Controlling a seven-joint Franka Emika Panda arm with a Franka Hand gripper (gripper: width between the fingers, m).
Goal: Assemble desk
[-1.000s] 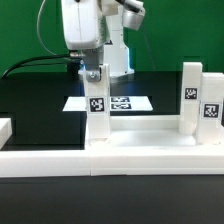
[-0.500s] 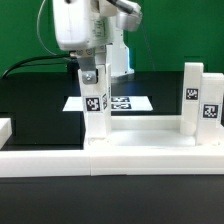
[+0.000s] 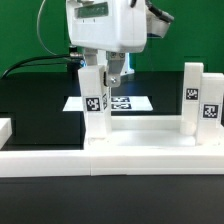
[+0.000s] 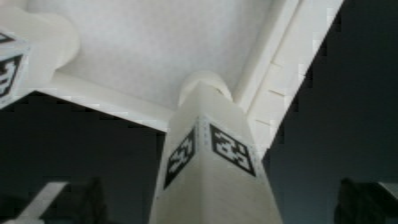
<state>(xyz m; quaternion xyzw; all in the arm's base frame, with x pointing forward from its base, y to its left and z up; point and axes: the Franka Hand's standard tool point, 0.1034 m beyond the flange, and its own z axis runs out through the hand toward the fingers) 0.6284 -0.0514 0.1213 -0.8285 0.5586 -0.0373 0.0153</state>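
Exterior view: claw (image 3: 100, 72) sits right over the top of one upright desk leg (image 3: 95, 100), fingers spread wide on either side of it, nothing gripped. That leg stands on the desk top (image 3: 150, 152), towards the exterior view's left of the part, tag facing the camera. Two more legs (image 3: 191, 98) stand upright on the exterior view's right end, close together, one slightly nearer than the other, both tagged.

Desk top lies flat on the black table (image 3: 35, 95), behind the long white rail (image 3: 60, 165) running across the near edge. A small white piece (image 3: 5, 128) shows at the exterior view's left edge (cut off, can't tell what it is). Marker board (image 3: 130, 102) lies flat on the table further back, partly hidden by the leg.

Wrist view: looking down the tagged leg (image 4: 210, 150) into the tray-like desk top (image 4: 160, 45), raised rim visible along one side. Dark finger tips (image 4: 63, 200) show on both sides of the leg, clear of it. Another tagged leg (image 4: 15, 65) is partly in frame at the edge.
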